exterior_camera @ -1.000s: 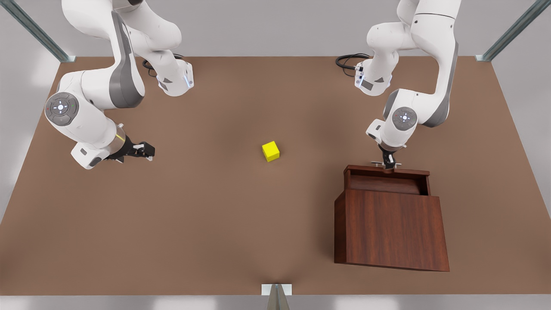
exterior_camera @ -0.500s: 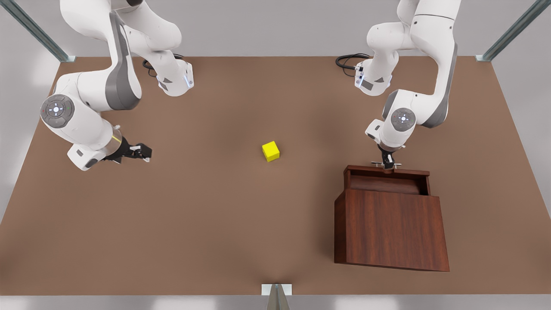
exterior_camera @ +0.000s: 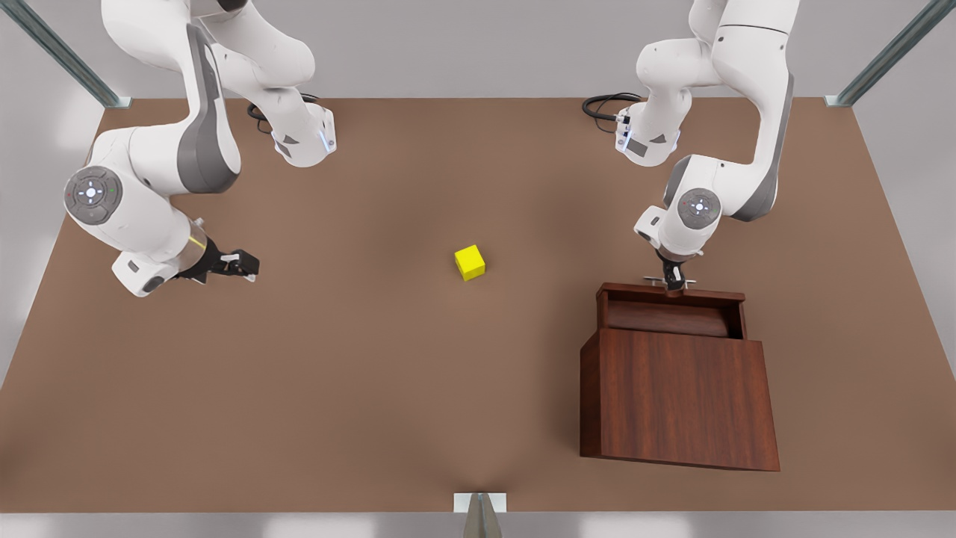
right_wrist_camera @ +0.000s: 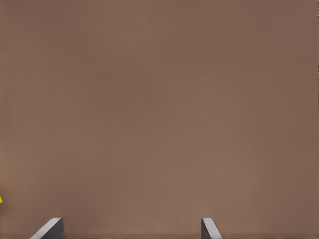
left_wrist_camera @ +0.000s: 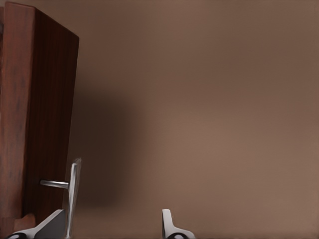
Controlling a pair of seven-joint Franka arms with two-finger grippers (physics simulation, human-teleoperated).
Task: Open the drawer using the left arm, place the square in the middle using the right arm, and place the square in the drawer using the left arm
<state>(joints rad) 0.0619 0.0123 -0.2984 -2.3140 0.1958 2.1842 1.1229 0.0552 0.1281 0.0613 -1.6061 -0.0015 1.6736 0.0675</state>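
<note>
The yellow square (exterior_camera: 470,262) rests on the bare brown tabletop (exterior_camera: 373,359) around the middle. The drawer (exterior_camera: 672,312) stands partly pulled out of the wooden cabinet (exterior_camera: 680,396) at the front view's right. My left gripper (exterior_camera: 675,284) hangs at its silver handle (exterior_camera: 657,282). In the left wrist view the left gripper (left_wrist_camera: 112,226) is open, the handle (left_wrist_camera: 73,191) close beside one finger (left_wrist_camera: 56,223). My right gripper (exterior_camera: 250,265) is at the front view's left, open and empty, well away from the square. In the right wrist view the right gripper (right_wrist_camera: 129,229) faces bare table, with a sliver of the square (right_wrist_camera: 0,200) at the frame edge.
Both arm bases (exterior_camera: 302,138) stand at the table's far edge with black cables (exterior_camera: 605,104) beside them. Wide bare tabletop lies between the square and the cabinet, and on the near side.
The right arm has drawn back toward the front view's left, away from the square. The left gripper and the drawer front have shifted slightly farther from the cabinet. The square has not moved.
</note>
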